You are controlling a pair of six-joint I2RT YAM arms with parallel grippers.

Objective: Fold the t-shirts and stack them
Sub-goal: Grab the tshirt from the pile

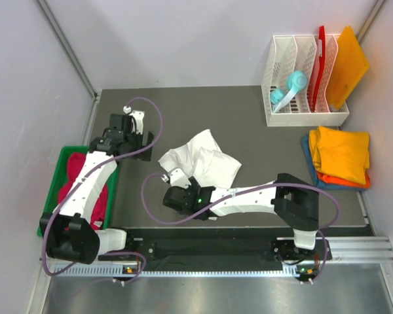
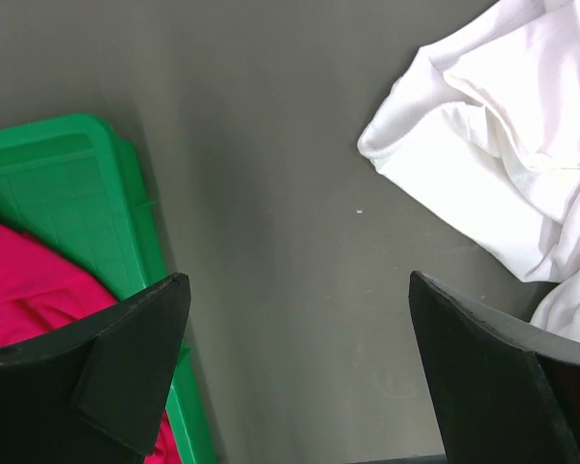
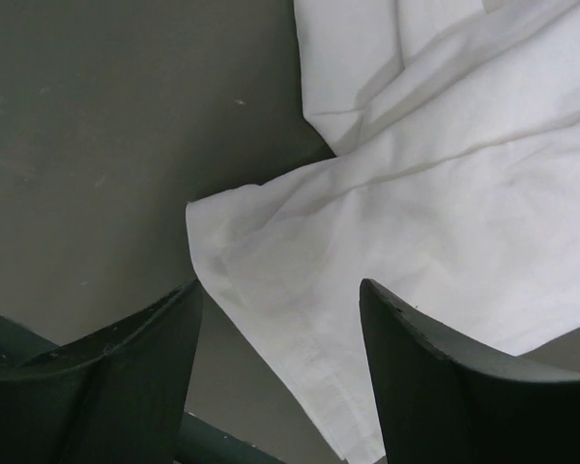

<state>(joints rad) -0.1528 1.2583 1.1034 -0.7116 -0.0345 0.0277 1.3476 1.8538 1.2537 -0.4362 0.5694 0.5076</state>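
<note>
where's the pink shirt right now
In the top view the pink shirt lies in the green bin at the far left, partly under the left arm, well left of the crumpled white shirt.

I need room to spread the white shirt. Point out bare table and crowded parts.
Bare table behind the white t-shirt, across to the rack; also between it and the folded stack. Crowded: the front, under the right arm, and beside the green bin.
</note>
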